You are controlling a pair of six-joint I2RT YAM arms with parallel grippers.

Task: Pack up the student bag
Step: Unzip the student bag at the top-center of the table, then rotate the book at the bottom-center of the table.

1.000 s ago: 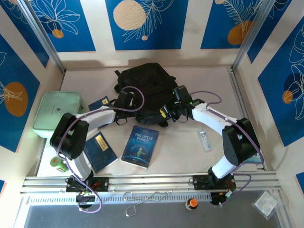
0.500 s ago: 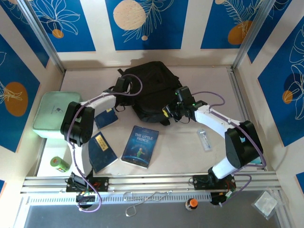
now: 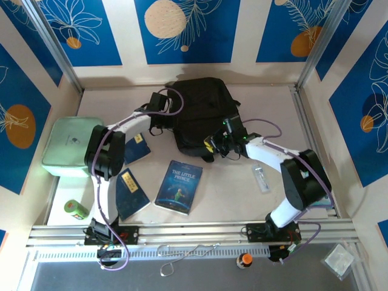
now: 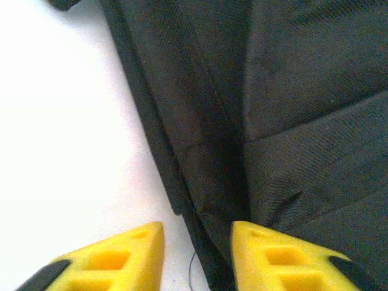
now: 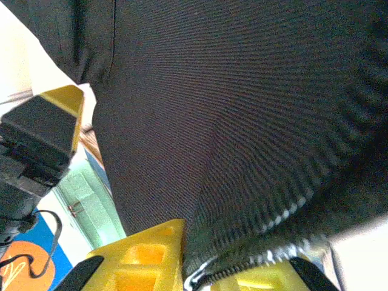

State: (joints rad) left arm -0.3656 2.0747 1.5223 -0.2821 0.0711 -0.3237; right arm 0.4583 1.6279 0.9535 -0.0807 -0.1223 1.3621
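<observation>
Left tool (image 4: 197,233) is now standing with fingers apart, having just let go; the left edge of the student bag (image 3: 200,112) is running loose through the gap. Right tool (image 3: 218,142) is pinching the bag's near zip edge, fabric draping over it. Bag is lying far centre on the table (image 3: 273,200), further right and turned compared with a second ago. Likely re-gripping to spread the mouth. Little Prince book (image 3: 179,187) and mint-green case (image 3: 73,145) are waiting outside, unpacked.

student bag (image 3: 200,112) 1 | books (image 3: 179,187) 3 | mint case (image 3: 70,145) 1
</observation>
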